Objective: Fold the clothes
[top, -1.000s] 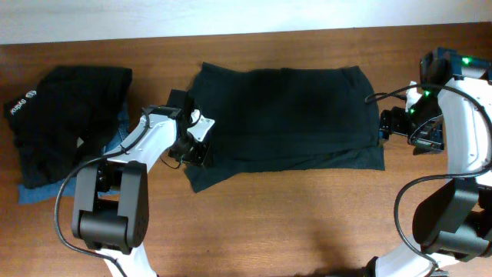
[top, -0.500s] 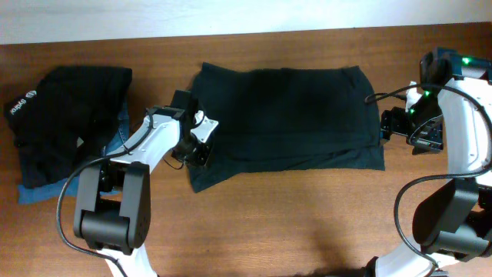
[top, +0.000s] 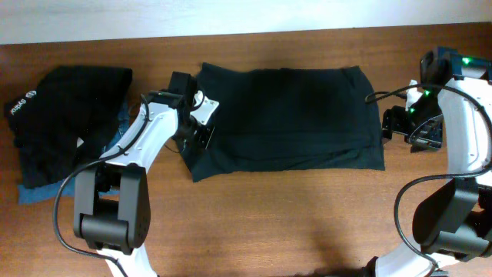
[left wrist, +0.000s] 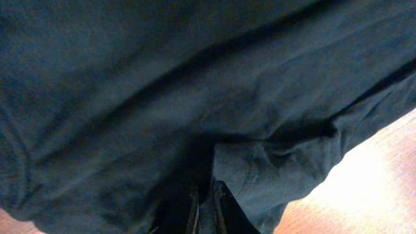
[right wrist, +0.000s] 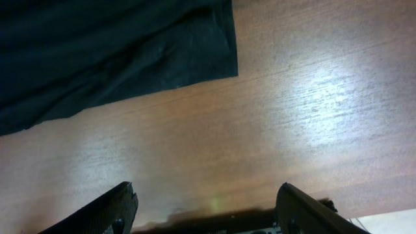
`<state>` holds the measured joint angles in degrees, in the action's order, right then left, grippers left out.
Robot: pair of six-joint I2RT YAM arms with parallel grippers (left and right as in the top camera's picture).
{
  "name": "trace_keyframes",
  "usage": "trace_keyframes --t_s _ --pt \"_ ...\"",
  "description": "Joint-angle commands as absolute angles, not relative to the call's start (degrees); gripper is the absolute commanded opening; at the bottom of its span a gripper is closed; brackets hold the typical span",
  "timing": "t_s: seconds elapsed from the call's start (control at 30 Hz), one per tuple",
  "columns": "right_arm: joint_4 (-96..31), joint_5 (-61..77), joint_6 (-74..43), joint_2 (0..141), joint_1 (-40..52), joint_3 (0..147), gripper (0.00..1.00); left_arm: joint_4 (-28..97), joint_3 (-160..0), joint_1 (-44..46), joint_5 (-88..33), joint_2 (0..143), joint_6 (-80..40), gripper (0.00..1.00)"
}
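A brown wooden table (top: 307, 215) is seen from above, with a strip of white wall (top: 231, 15) along its far edge. A black shirt (top: 292, 115) is spread flat across the middle of the table, already doubled over along its near edge. No logo can be made out on it.

At the far left a pile (top: 69, 115) of black clothes is heaped on a piece of blue denim (top: 34, 194). White lettering (top: 21, 101) is printed on the pile's left edge, but it is too small to be read.

The left gripper (top: 201, 137) is set on the shirt's left edge. In the left wrist view its jaws are nearly closed, with a fold of the fabric pinched between them.

The right gripper (top: 390, 123) is held just right of the shirt, apart from it. In the right wrist view its jaws are spread wide over bare wood, with nothing held and the shirt's corner beyond them.
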<state>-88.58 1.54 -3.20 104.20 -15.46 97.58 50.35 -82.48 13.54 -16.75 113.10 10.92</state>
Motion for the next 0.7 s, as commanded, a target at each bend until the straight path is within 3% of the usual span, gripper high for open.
trace_keyframes --t_s 0.0,0.57,0.63,0.67 --pt "-87.7 1.9 -3.5 104.7 -15.8 97.4 0.74 50.4 -85.0 13.6 -18.7 113.4 11.3 0.10" --pt "-79.6 1.9 -3.3 112.6 -15.8 90.4 0.75 52.7 -90.1 12.6 -19.1 113.4 11.3 0.11" --pt "-78.7 1.9 -3.3 113.7 -15.8 88.7 0.77 54.3 -89.8 12.6 -19.1 113.5 11.3 0.20" --pt "-77.9 1.9 -3.3 114.4 -15.8 87.5 0.78 54.5 -88.8 12.6 -19.1 113.5 11.3 0.37"
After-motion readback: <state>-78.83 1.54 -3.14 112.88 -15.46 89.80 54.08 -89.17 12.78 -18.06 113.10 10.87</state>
